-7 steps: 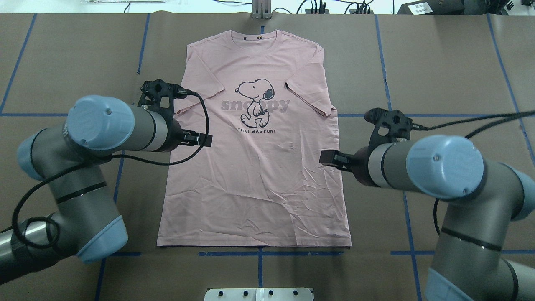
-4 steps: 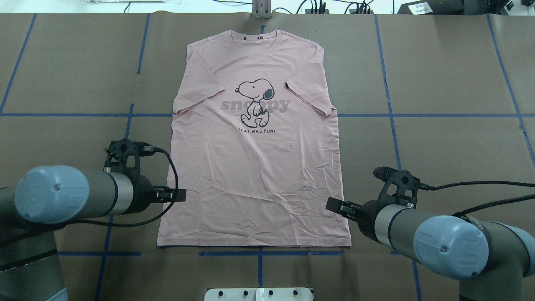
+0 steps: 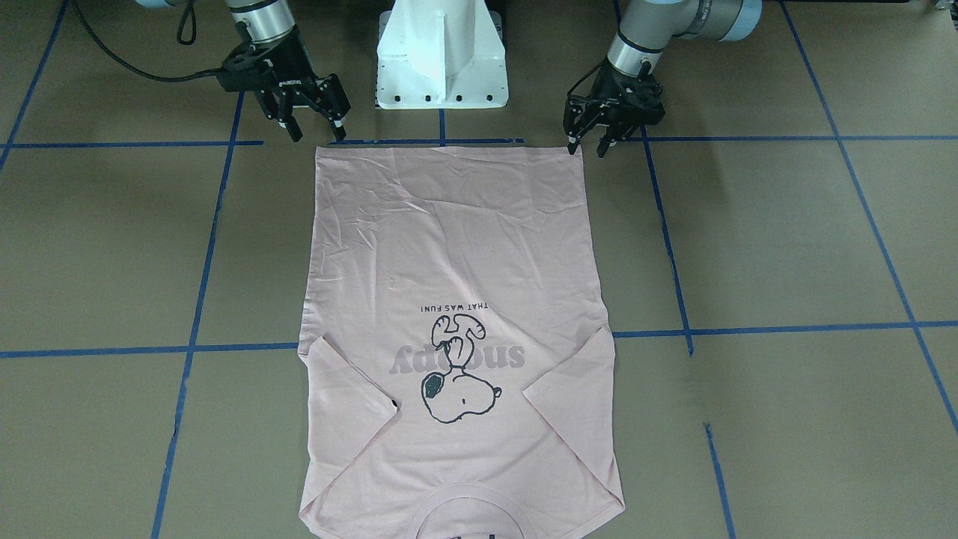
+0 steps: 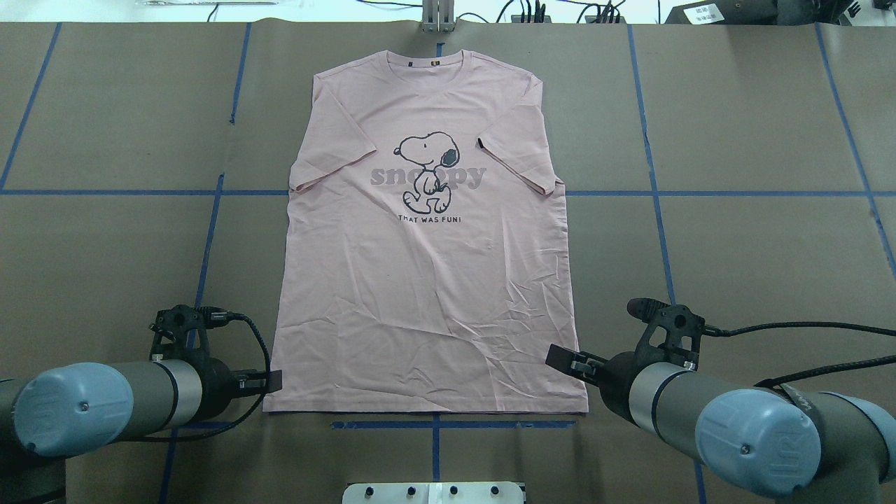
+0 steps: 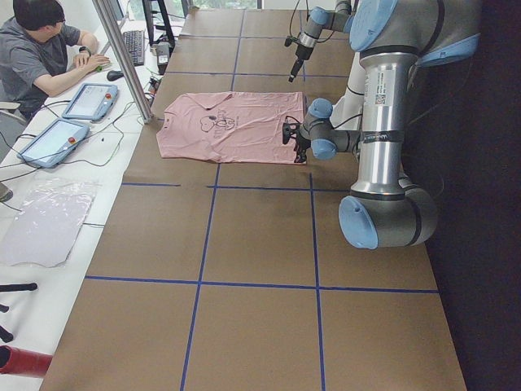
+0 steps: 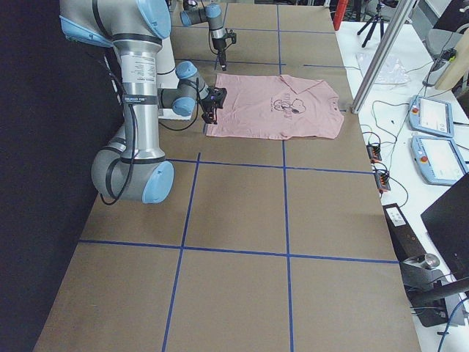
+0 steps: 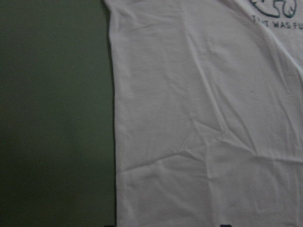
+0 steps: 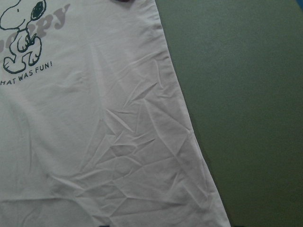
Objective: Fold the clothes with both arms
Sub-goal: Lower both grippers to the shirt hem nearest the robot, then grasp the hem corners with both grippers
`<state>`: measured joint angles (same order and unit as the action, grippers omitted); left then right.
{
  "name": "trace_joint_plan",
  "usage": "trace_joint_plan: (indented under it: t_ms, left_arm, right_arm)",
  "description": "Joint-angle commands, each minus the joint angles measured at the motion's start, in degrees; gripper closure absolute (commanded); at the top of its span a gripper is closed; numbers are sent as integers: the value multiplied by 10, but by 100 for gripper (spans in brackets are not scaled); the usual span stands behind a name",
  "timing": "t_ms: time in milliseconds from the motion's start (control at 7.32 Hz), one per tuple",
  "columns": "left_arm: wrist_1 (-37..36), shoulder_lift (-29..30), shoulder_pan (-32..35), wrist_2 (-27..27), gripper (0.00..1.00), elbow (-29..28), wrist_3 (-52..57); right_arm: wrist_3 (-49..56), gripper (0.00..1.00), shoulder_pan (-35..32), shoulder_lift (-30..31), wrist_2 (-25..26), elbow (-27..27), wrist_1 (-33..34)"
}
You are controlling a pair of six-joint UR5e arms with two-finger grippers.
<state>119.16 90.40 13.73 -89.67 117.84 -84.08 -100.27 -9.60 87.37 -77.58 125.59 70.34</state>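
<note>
A pink Snoopy T-shirt (image 4: 427, 280) lies flat, print up, mid-bench (image 4: 735, 140), collar at 12 o'clock, with the left pincer (image 3: 586, 147) by its 7 o'clock hem corner and the right pincer (image 3: 318, 135) at 5 o'clock, both spread and apparently not yet touching, likely poised to grasp the hem.

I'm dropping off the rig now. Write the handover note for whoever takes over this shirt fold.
Left gripper: open, empty, beside the hem corner on its side.
Right gripper: open, empty, beside the other hem corner.
T-shirt: lies flat, print up, collar away from the robot, both sleeves lying in over the body.
Done: shirt spread out; no body fold yet.
Left: grasp both hem corners, then probably carry the hem toward the collar.
</note>
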Motion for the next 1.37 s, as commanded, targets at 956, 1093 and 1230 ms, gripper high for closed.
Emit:
trace_joint_plan:
  t_ms: [956, 1093, 1230]
  left_arm:
    - [1, 15, -27, 1, 62, -30, -7]
    - [1, 15, -34, 2, 62, -30, -7]
    - [1, 15, -36, 2, 62, -29, -7]
  right_arm:
    - [-1, 8, 8, 2, 11, 0, 0]
    - [-1, 8, 8, 2, 11, 0, 0]
    - [-1, 8, 8, 2, 11, 0, 0]
